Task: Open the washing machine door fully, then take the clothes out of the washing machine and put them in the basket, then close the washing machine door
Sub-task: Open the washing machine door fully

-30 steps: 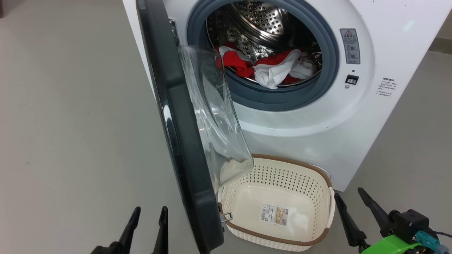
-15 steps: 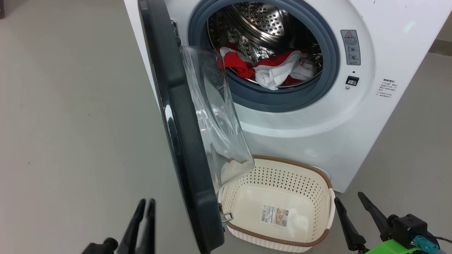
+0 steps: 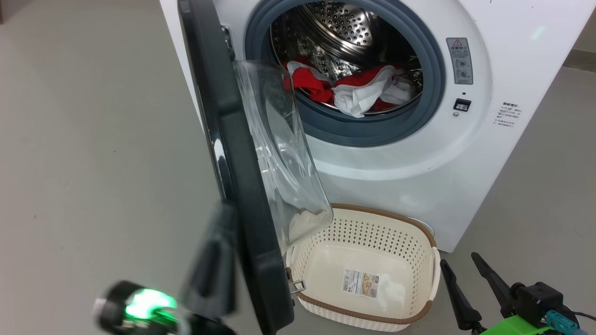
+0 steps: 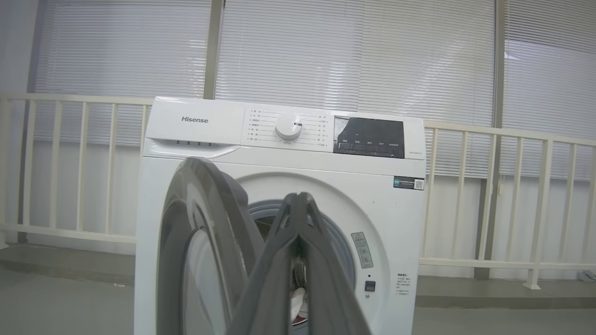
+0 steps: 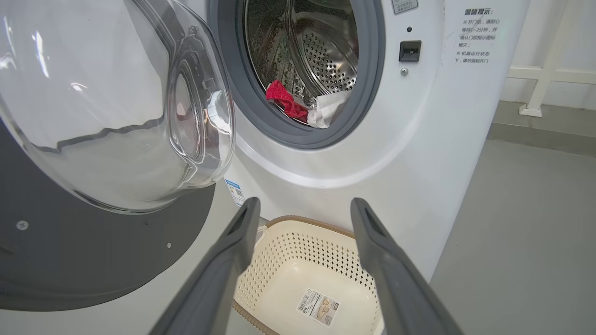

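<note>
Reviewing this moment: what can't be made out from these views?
- Head view: left gripper is motion-blurred beside the washing machine door; contact cannot be judged.
- Head view: the clothes are partly hidden by the grey rubber ring; their count is unclear.
- Head view: the door covers a left corner of the basket.
- Paper label: print too small to read.

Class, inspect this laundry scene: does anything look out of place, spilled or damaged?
Nothing spilled or damaged. The washing machine door stands only partly open, its lower rim crowding the basket's left edge.
</note>
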Tool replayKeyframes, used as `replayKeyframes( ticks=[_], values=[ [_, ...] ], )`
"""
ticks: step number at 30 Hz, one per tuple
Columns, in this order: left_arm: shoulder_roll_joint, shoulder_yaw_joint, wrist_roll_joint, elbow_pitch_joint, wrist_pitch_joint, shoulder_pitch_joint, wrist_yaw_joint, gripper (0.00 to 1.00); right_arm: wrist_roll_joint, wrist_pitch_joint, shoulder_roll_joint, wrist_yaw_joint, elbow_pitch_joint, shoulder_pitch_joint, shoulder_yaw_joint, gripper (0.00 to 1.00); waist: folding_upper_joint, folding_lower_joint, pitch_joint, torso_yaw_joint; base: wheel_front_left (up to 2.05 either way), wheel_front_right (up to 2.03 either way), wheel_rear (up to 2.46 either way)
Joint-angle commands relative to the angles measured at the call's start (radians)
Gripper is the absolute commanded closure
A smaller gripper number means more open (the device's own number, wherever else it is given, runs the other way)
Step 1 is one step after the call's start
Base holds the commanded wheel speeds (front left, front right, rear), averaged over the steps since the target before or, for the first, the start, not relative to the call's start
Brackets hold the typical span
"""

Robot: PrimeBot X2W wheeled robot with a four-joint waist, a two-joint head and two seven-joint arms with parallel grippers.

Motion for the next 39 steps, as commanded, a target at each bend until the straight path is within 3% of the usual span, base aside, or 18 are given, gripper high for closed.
replayKeyframes(
  ticks=[1, 6, 11, 19, 29, 39],
  values=[
    [0.004, -0.01, 0.024, -0.032, -0.004, -0.028, -0.009, 1.0, 0.006, -0.012, -0.015, 0.006, -0.022, -0.013, 0.024, 0.0, 0.0, 0.0, 0.001, -0.003, 0.0, 0.0, 0.0],
    [0.004, -0.19, 0.028, 0.053, -0.004, 0.004, -0.042, 1.0, 0.007, -0.012, -0.009, 0.006, -0.019, -0.016, 0.026, 0.0, 0.0, 0.0, 0.001, -0.008, 0.0, 0.0, 0.0],
    [0.004, -0.261, -0.133, 0.287, -0.004, 0.038, -0.057, 1.0, 0.008, -0.012, -0.006, 0.006, -0.016, -0.019, 0.031, 0.0, 0.0, 0.0, 0.002, -0.013, 0.0, 0.0, 0.0],
    [0.004, -0.213, -0.207, 0.417, -0.004, -0.003, -0.018, 1.0, 0.014, -0.012, -0.009, 0.006, -0.014, -0.023, 0.03, 0.0, 0.0, 0.0, 0.009, -0.01, 0.0, 0.0, 0.0],
    [0.004, -0.169, -0.238, 0.448, -0.004, -0.002, 0.006, 1.0, 0.016, -0.012, -0.006, 0.006, -0.014, -0.021, 0.036, 0.0, 0.0, 0.0, 0.003, -0.005, 0.0, 0.0, 0.0],
    [0.004, -0.046, -0.207, 0.466, -0.004, 0.028, 0.011, 1.0, 0.019, -0.012, 0.006, 0.006, -0.013, -0.015, 0.042, 0.0, 0.0, 0.0, -0.006, -0.003, 0.0, 0.0, 0.0]
  ],
)
